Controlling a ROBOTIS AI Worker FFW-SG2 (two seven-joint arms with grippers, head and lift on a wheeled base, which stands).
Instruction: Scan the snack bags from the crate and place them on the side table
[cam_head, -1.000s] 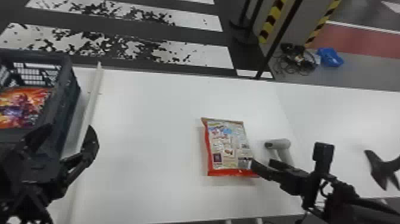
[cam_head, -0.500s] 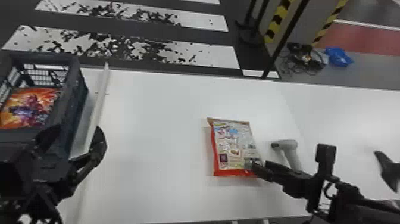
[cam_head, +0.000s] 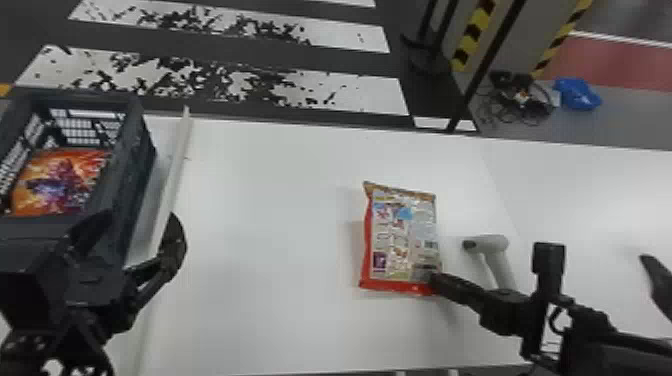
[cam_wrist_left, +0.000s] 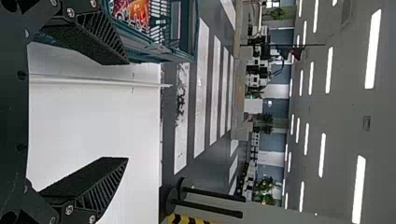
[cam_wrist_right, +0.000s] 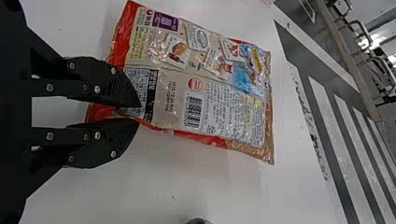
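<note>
My right pincer grips the near right corner of the snack bag, which lies on the white table: glossy, crinkled, red-edged, its beige back bearing a barcode and blue artwork. My left pincer stands wide.

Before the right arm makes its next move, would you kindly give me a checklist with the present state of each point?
1. Bag pinched in right gripper: ok, at one corner.
2. Barcode facing up: ok.
3. Scanner beside the bag, not touching: ok.
4. Bag already scanned: cannot tell.
5. Left gripper open and empty: ok.
6. Crate emptied: not ok, another bag inside.
</note>
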